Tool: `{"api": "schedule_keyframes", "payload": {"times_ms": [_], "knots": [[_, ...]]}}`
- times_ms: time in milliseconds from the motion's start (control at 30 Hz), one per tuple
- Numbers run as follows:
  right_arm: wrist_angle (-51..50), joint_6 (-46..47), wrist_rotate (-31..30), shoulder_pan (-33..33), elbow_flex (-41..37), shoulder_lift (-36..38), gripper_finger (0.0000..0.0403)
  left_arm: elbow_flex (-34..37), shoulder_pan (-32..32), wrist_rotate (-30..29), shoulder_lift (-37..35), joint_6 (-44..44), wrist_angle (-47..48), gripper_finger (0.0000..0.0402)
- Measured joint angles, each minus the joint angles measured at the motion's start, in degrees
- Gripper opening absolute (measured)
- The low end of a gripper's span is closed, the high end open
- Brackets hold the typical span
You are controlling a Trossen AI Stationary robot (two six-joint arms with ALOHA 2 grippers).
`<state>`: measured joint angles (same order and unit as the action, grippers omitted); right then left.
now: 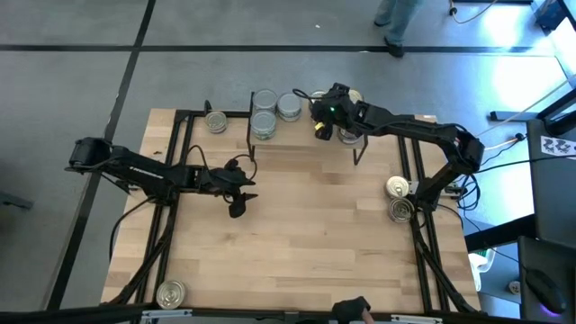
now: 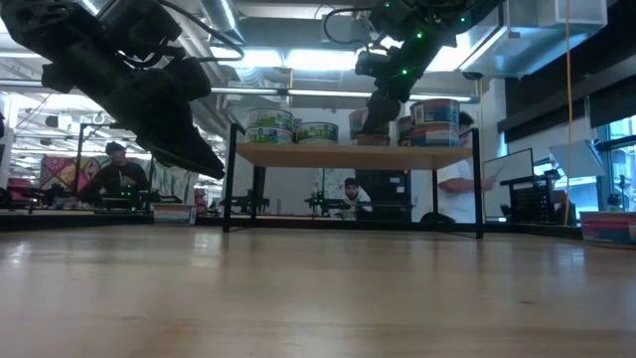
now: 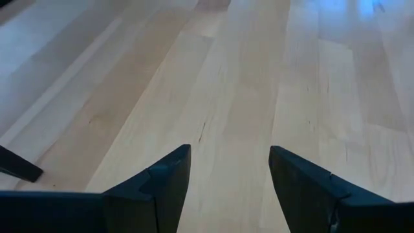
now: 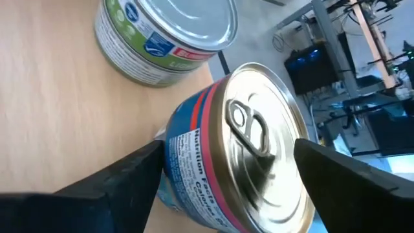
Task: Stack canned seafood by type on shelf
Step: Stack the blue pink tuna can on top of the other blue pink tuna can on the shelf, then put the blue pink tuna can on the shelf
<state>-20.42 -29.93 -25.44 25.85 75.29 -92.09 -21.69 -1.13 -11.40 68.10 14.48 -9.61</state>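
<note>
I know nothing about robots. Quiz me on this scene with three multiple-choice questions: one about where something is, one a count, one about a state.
1. Where is the right gripper?
A. Over the shelf at the table's far side
B. At the table's near edge
C. Beside the left gripper

2. How many cans lie at the table's right edge?
A. None
B. Two
C. Five

3. How do the left gripper's jaws stand?
A. Shut on a can
B. Open and empty
C. Shut and empty

Answers:
1 A: the high view shows it over the shelf among the cans there.
2 B: two cans sit close together there.
3 B: the left wrist view shows only bare wood between the spread jaws.
</note>
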Motion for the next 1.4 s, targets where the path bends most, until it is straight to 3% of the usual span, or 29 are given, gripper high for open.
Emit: {"api": "schedule_keyframes", "payload": {"times_ms": [567,767,967,1200,1400], "knots": [[-0.44,4.31,-2.56,-1.9,0.15,0.09,0.0346,0.0,0.0,0.0,0.0,0.0,0.0,0.0208],[-6.75,5.91,-5.11,-9.78,4.89,0.17,0.0346,-0.02,0.04,-0.35,-0.02,-0.02,3.44,0.0208],[-12.08,11.84,-4.94,-18.95,4.69,0.17,0.0347,-0.02,0.66,-6.71,-1.87,1.31,11.56,0.0208],[-9.29,19.97,-4.9,-27.86,-3.3,0.2,0.0347,-0.07,6.49,-16.71,-6.37,4.38,17.1,0.0207],[3.02,22.56,0.41,-35.11,-13.79,0.1,0.0347,-0.09,14.86,-17.92,-6.74,4.07,16.71,0.0207]]}}
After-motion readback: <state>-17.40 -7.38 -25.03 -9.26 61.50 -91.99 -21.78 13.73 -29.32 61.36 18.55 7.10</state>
